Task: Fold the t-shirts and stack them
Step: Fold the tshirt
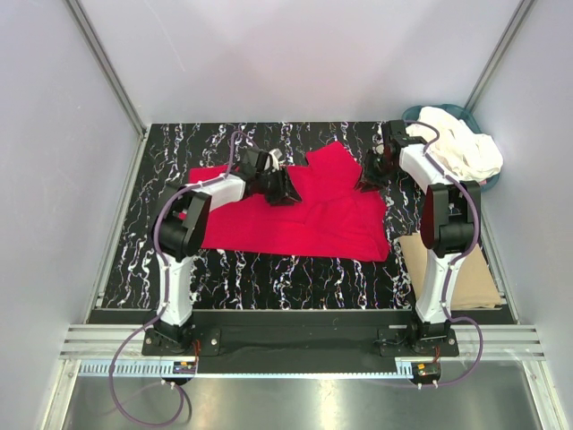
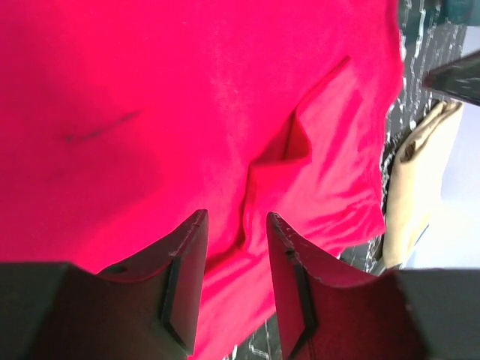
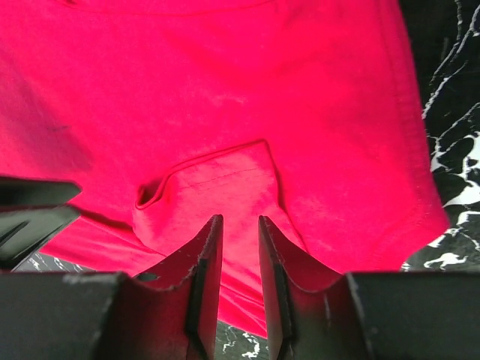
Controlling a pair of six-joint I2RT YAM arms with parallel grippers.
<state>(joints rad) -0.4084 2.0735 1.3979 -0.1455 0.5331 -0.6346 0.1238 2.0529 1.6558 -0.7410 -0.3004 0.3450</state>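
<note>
Lying spread across the middle of the table (image 1: 269, 269), the red shirt (image 1: 304, 224) is item one. It is mostly flat and wider than deep. Its far edge sticks out in a pointed flap right of mid-width. Both wrist views show creases and a raised fold near that flap.

Item two, your left gripper (image 2: 236, 217): it hangs over the shirt's middle. The jaws are parted and hold nothing; red cloth shows through the gap below them.

Item three, your right gripper (image 3: 241, 221): it is at the shirt's far right edge, beside the flap. The jaws are parted by a narrow gap, with nothing clamped that you can see. A small folded-over patch of cloth lies just beyond the fingertips.

Item four, white shirts (image 1: 457, 143): a rumpled heap in the basket (image 1: 464, 111) at the table's far right corner, well apart from the red shirt.

Item five, cardboard (image 1: 448, 269): a flat tan sheet at the table's near right side, just beside the red shirt's near right corner. In the top view the right arm partly hides it.
</note>
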